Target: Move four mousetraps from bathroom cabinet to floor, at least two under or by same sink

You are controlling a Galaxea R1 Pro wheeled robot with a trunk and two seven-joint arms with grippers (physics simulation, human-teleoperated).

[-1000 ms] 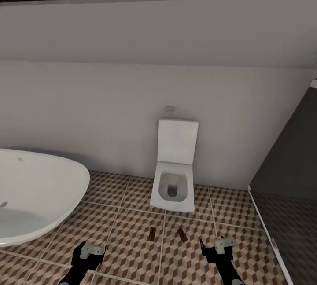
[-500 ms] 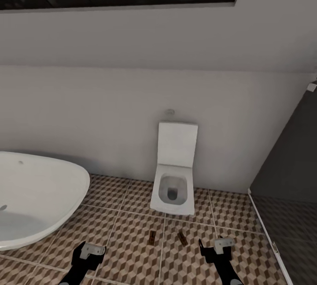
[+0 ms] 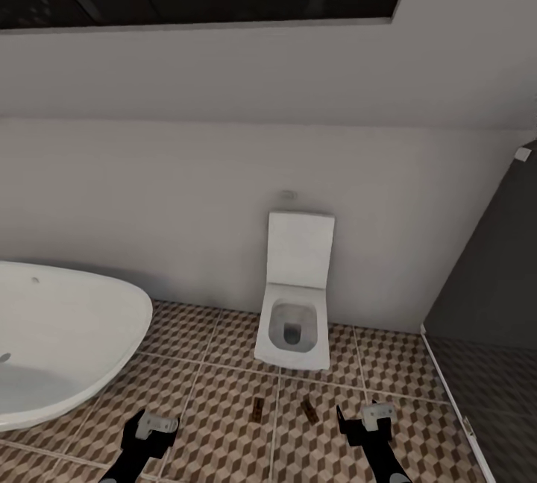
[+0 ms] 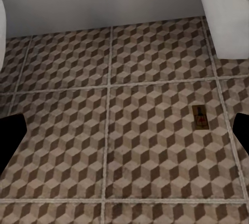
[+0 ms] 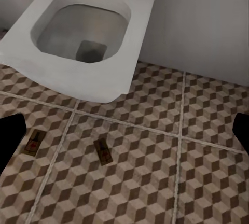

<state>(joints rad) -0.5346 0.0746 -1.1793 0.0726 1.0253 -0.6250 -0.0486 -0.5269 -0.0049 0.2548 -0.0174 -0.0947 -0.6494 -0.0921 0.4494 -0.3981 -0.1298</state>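
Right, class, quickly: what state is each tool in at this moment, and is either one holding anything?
Left tool: open, holding nothing.
Right tool: open, holding nothing.

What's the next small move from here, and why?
Probably turn the base away to find the cabinet: two mousetraps lie on the bathroom floor by the toilet, and both the left gripper and right gripper look open and empty.

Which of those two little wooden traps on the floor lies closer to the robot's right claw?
The mousetrap lying askew, just before the toilet. It lies nearer the right claw than the straighter mousetrap toward the bathtub side.
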